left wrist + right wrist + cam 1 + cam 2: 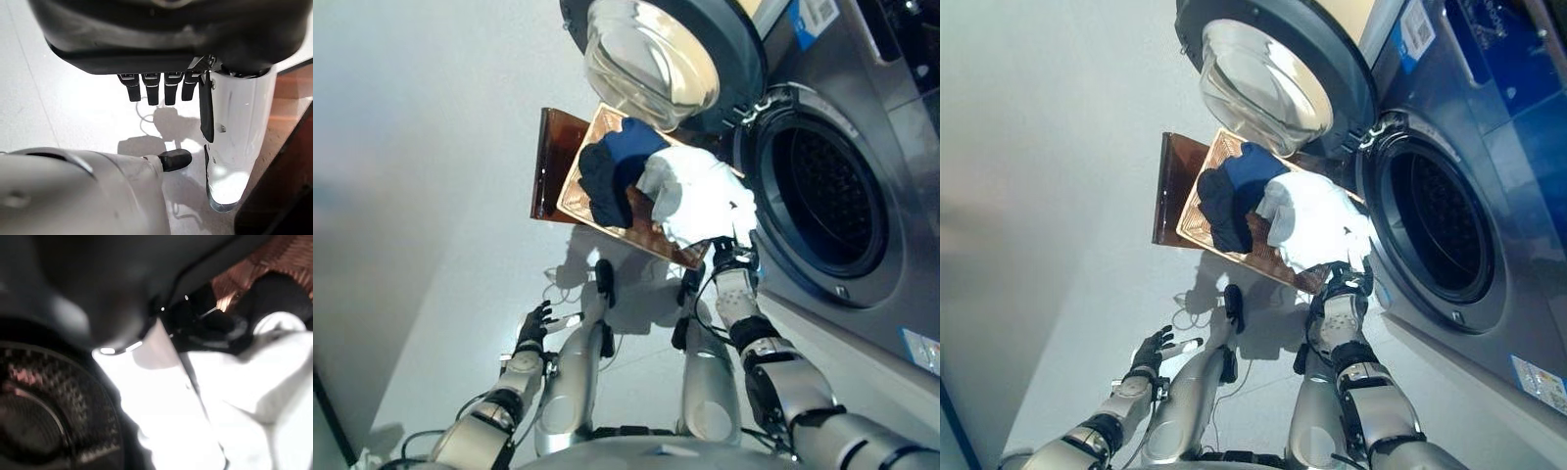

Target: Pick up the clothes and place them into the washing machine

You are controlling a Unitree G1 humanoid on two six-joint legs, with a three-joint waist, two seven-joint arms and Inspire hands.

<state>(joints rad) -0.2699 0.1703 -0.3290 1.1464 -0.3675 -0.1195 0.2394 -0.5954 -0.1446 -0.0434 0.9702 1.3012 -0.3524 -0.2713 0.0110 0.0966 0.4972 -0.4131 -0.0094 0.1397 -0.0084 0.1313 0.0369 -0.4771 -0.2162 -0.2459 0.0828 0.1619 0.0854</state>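
A woven copper-brown basket [570, 186] lies on a dark brown board in front of the washing machine [862, 108], whose round door [651, 59] stands swung open above it. In the basket are a white garment [700, 196], a dark blue garment [631, 147] and a black one [604, 186]. My right hand [734, 262] is at the white garment's near edge, fingers curled into the cloth [234, 396], right beside the drum opening [827, 201]. My left hand [533, 328] hangs low over the floor with straight fingers [151, 90], holding nothing.
A dark brown board [546, 157] sticks out from under the basket's far-left side. Pale bare floor spreads to the left of the basket. The perforated drum [44, 396] is dark inside.
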